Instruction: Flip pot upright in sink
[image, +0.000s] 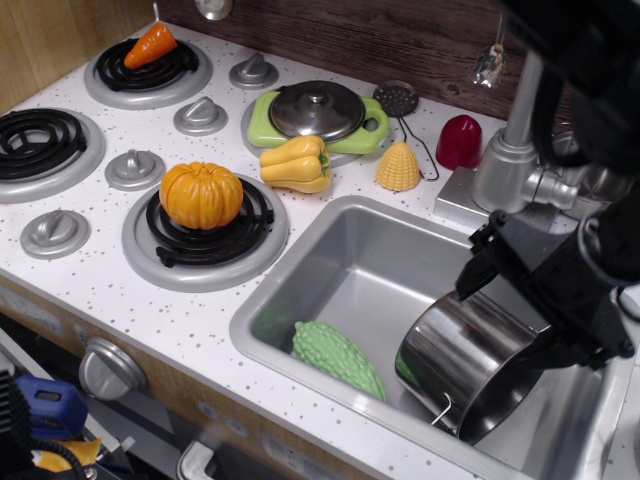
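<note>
The shiny steel pot (455, 355) lies on its side in the right part of the grey sink (350, 265), its open mouth facing right and toward the front, a wire loop handle at its lower rim. My black gripper (535, 305) is open and straddles the pot's upper far side. One finger (480, 262) reaches down at the pot's top left; the other finger (590, 345) is by the rim at the right. The frame does not show whether the fingers touch the pot.
A green bumpy toy vegetable (335, 358) lies in the sink's front. The faucet (515, 150) stands behind the sink. An orange pumpkin (201, 195) sits on a burner, with yellow pepper (297, 163), corn (398, 167), lidded green pan (318, 112) and red cup (459, 142) behind.
</note>
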